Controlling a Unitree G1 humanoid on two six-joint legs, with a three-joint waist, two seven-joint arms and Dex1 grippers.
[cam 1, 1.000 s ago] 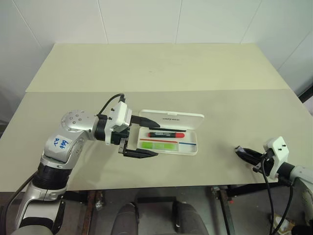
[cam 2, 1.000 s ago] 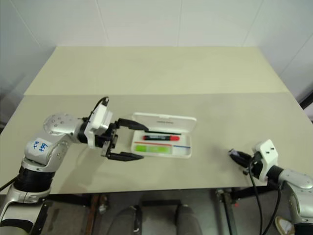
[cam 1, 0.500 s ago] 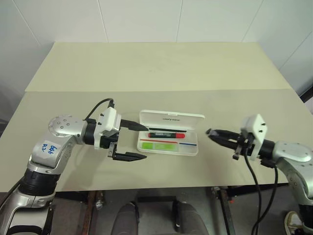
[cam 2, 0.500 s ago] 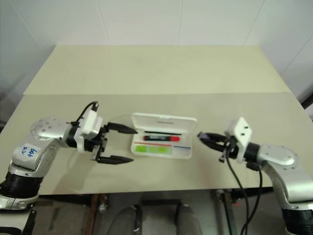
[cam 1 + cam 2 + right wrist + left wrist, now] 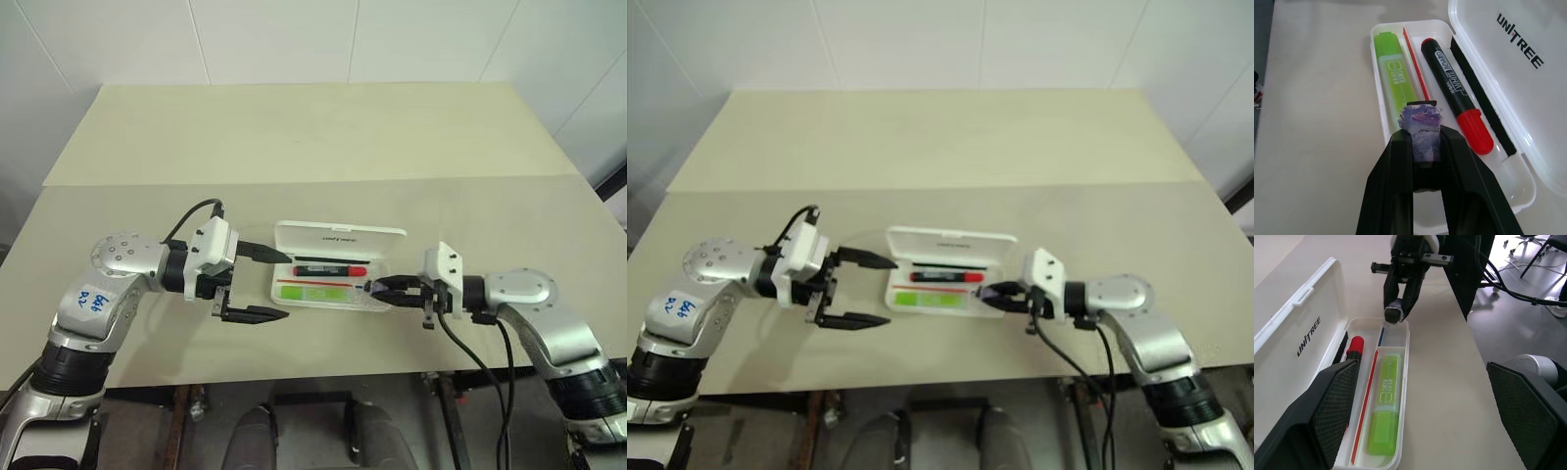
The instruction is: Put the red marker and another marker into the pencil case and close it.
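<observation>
I am reading "UNITREE" on the white hard-plastic pencil case lid point(image 5: 1508, 73) and "WHITE BOARD" on the black, red-capped marker point(image 5: 1452, 88).

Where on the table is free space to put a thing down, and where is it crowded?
Free: the far half of the beige table, behind the open white plastic pencil case, and both outer ends of the table. Crowded: either side of the case, where the left tool and right tool flank it.

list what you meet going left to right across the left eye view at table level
open left claw with two black fingers → white hard-plastic hinged pencil case lying open, holding the stubby light-green marker and the black-barrelled marker with the red cap → shut right claw at the case's right end
</observation>
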